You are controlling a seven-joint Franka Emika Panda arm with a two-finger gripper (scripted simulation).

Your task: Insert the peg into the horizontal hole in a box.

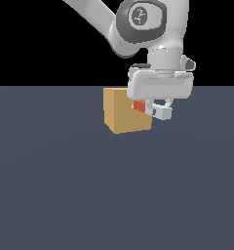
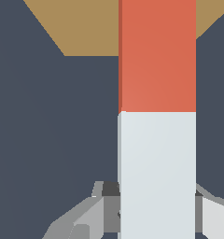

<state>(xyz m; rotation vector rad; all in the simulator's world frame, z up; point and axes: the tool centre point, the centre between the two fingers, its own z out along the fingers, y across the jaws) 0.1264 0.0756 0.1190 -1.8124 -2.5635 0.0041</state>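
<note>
The box [image 1: 124, 110] is a tan cube standing on the dark floor, just left of my gripper [image 1: 156, 108] in the exterior view. The peg [image 1: 139, 106] is a bar with an orange-red front half and a white rear half [image 1: 163, 113]. It lies level, and its red end meets the box's side face. My gripper is shut on the peg's white half. In the wrist view the peg [image 2: 157, 60] runs from my gripper [image 2: 157, 212] toward the box [image 2: 81, 25] and overlaps it. The hole is hidden behind the peg.
A flat dark grey-blue floor [image 1: 65, 185] spreads around the box. The white arm [image 1: 138, 22] reaches in from above. Nothing else stands in view.
</note>
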